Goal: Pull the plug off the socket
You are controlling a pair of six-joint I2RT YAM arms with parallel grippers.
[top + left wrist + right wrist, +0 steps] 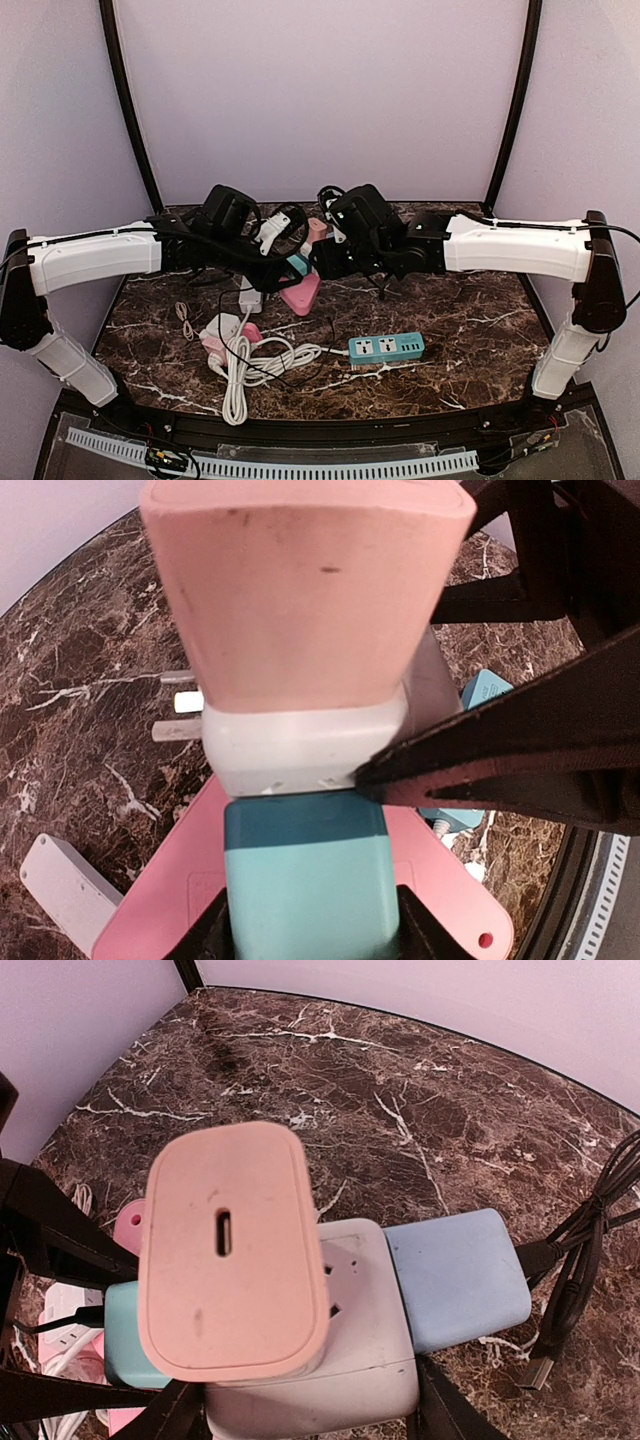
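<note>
A white socket cube [365,1345] is held above the table, and my right gripper [310,1422] is shut on its lower sides. A pink plug [230,1250] sits in its top face, a pale blue plug [460,1275] in one side and a teal plug [125,1340] in the opposite side. In the left wrist view the teal plug [305,870] fills the gap of my left gripper [310,935], whose fingers press both its flanks, under the socket cube [310,745] and pink plug [300,590]. From above, both grippers meet near the pink plug [318,230].
A pink wedge-shaped piece [300,295] lies under the grippers. A teal power strip [385,347] and a coiled white cable [250,360] with a pink-white strip lie toward the front. Black cables [580,1250] hang at the right. Bare metal prongs [175,700] stick out of the cube.
</note>
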